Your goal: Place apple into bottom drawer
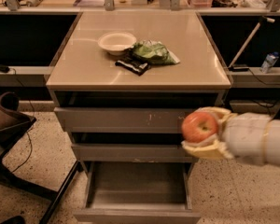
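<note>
Setting: speckled stone floor point(233, 190) below a grey metal cabinet desk with a beige top point(93, 73), shelving and dark recesses behind. Nearest item: the bottom drawer point(137, 215), pulled out toward the viewer below the desk's front edge, with a bare tray. Item: the gripper point(191, 129), pale yellow fingers on a white arm point(256, 136) entering from the right, in the air before the front right corner of the desk, level with the upper two drawer fronts. Its fingers are clenched around the apple point(199, 126), one above and one beneath. The apple is red-orange, clear of the floor and the drawers, higher than the open bottom drawer and over its right side. Item: middle drawer point(130, 152), pushed nearly in. Item: top drawer point(121, 119), front bearing white scratches, slightly out beneath the desk's front edge. Item: dark chair point(4, 120), on the floor off the front left corner. On the desk top, left of centre: a dark packet point(133, 65), nearest the front edge; a green bag point(153, 52) touching it from behind; a white bowl point(117, 42) just beside the bag, toward the back left corner. Beyond the right edge: a white rod point(245, 41) leaning and a small bottle point(269, 62) on a low ledge.
</note>
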Robot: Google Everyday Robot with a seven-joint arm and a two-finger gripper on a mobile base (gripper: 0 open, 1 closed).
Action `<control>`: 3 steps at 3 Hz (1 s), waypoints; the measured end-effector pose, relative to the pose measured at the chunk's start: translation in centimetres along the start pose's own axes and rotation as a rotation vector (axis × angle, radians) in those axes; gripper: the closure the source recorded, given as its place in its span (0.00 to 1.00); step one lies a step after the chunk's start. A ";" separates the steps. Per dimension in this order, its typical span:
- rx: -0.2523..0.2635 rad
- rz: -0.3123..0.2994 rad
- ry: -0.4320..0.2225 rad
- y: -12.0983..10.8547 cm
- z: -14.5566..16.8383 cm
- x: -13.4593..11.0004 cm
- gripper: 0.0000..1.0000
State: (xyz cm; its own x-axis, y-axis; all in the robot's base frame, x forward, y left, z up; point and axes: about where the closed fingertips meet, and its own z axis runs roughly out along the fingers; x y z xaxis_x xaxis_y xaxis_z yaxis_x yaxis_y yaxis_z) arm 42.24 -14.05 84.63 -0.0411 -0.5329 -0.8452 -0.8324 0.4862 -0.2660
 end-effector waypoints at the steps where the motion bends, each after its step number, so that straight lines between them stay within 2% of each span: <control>1: -0.043 -0.080 0.080 3.0 7.1 3.7 1.00; 2: -0.006 -0.113 0.084 2.1 8.6 3.3 1.00; 3: -0.005 -0.113 0.084 2.1 8.5 3.3 1.00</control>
State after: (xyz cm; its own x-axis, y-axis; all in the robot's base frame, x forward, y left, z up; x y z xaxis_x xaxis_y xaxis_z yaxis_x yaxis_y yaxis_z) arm 45.06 -8.86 77.34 0.0068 -0.6399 -0.7684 -0.8370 0.4169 -0.3546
